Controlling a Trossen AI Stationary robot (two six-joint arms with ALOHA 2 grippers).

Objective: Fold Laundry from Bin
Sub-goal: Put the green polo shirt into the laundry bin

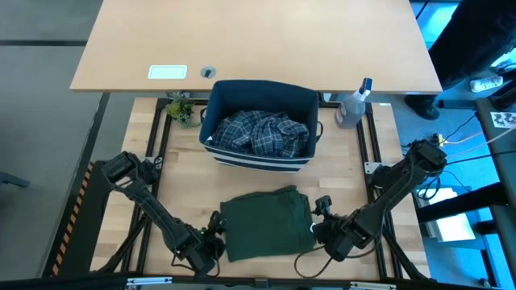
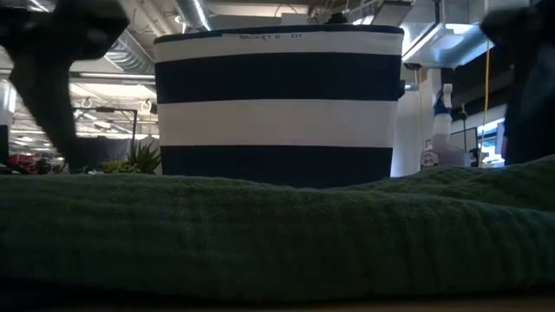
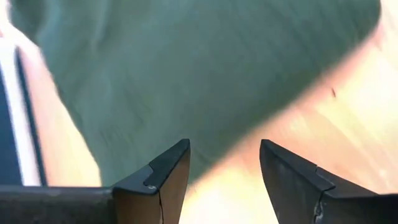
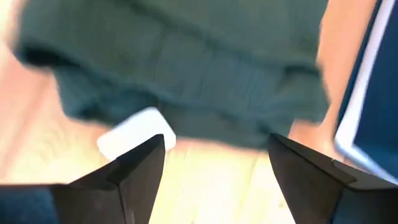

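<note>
The dark olive-green garment lies folded flat on the wooden table, near its front edge. It fills the foreground of the low view. Behind it stands the navy bin with white stripes, holding the blue-and-white plaid shirt. My left gripper is open at the garment's left edge, its fingers by the cloth's far corner. My right gripper is open at the garment's right edge. A white tag sticks out from under the cloth there.
A clear spray bottle stands to the right of the bin, and a small green plant to its left. A larger light tabletop lies beyond. Bare wood shows on both sides of the folded garment.
</note>
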